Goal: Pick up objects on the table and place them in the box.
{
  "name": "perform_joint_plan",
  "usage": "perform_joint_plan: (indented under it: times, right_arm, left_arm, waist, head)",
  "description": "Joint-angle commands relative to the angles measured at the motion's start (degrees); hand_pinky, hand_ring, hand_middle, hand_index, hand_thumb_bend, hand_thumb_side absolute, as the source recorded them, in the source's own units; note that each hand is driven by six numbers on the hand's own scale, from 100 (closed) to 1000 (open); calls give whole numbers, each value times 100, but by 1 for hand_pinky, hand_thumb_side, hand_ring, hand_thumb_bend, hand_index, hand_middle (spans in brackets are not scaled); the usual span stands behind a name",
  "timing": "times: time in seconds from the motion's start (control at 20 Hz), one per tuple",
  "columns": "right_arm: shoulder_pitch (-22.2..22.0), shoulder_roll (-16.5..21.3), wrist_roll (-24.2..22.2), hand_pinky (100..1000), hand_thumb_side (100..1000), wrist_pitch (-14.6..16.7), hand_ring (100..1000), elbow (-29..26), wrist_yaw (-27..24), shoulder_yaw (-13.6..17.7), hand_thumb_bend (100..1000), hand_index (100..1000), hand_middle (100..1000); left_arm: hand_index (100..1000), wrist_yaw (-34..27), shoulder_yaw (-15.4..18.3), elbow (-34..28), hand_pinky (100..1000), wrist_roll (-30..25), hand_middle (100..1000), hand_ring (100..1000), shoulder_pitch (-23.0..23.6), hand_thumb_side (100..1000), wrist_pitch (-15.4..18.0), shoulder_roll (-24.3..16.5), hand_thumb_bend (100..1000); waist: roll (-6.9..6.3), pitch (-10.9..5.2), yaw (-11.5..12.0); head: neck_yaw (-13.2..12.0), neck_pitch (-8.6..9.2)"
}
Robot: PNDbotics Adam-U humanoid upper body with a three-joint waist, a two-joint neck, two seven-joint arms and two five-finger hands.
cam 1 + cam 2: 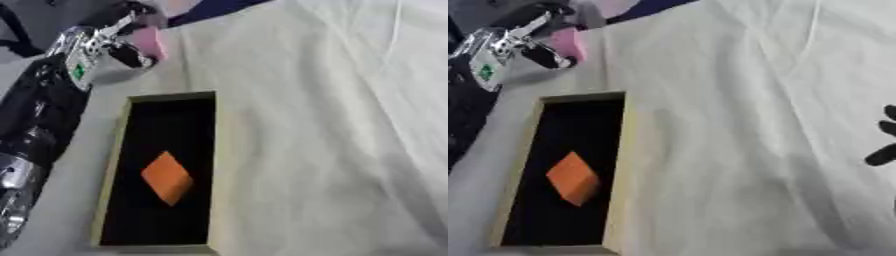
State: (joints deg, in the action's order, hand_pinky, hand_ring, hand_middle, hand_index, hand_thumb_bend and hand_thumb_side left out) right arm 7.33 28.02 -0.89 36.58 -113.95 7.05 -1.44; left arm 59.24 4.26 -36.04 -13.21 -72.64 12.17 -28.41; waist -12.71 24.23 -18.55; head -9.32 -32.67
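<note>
A long box with a tan rim and black inside lies on the white cloth, left of centre. An orange block rests inside it, tilted like a diamond. My left hand is beyond the box's far end at the top left. Its fingers and thumb are curled round a pink object, which is held just above the cloth and partly hidden by the hand. A small black part of my right hand shows at the right edge of the right eye view, away from the box.
The white cloth lies creased across the table to the right of the box. A dark blue shape lies at the far edge. My left arm runs along the box's left side.
</note>
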Motion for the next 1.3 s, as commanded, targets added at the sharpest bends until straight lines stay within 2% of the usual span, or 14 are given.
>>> perform_joint_plan:
  times: [0.05,0.25,0.45,0.55,0.8,1.0,1.3]
  right_arm:
    - [56,107,-9,898,674,18,964,-64,72,4,100,892,559]
    - [82,82,-8,898,679,31,964,-64,132,-26,100,892,556]
    - [75,34,-12,899,686,6,965,-64,181,-55,100,892,550]
    - [71,24,-8,899,686,4,965,-64,199,-62,100,892,548]
    - [52,32,17,899,684,-1,965,-64,224,-66,100,892,548]
    - [15,40,41,899,683,-24,965,-64,222,-52,100,892,547]
    - [-63,50,61,898,674,-66,963,-64,144,-23,100,892,548]
  left_arm:
    - [950,-44,100,4,835,-72,889,951,-173,100,-50,-321,452]
    - [934,-66,122,138,806,-344,873,931,-187,100,-145,-392,422]
    - [897,86,127,218,695,-522,799,836,-167,100,-309,-436,391]
    - [879,183,141,237,642,-502,786,786,-158,100,-365,-441,331]
    - [811,37,154,291,490,-620,663,652,-155,100,-288,-437,144]
    - [827,-119,136,235,533,-618,696,682,-157,100,-250,-465,144]
    - [845,-283,38,-85,561,-371,712,699,-162,100,-63,-459,119]
  waist:
    - [9,-56,-107]
    - [-22,17,-203]
    - [-24,67,-226]
    - [-24,76,-235]
    - [-24,49,-224]
    - [-19,-11,-185]
    - [75,-169,-8]
  head:
    - [-93,125]
    - [-185,200]
    - [-205,223]
    - [-196,217]
    - [-172,177]
    - [-94,128]
    - [-12,-60]
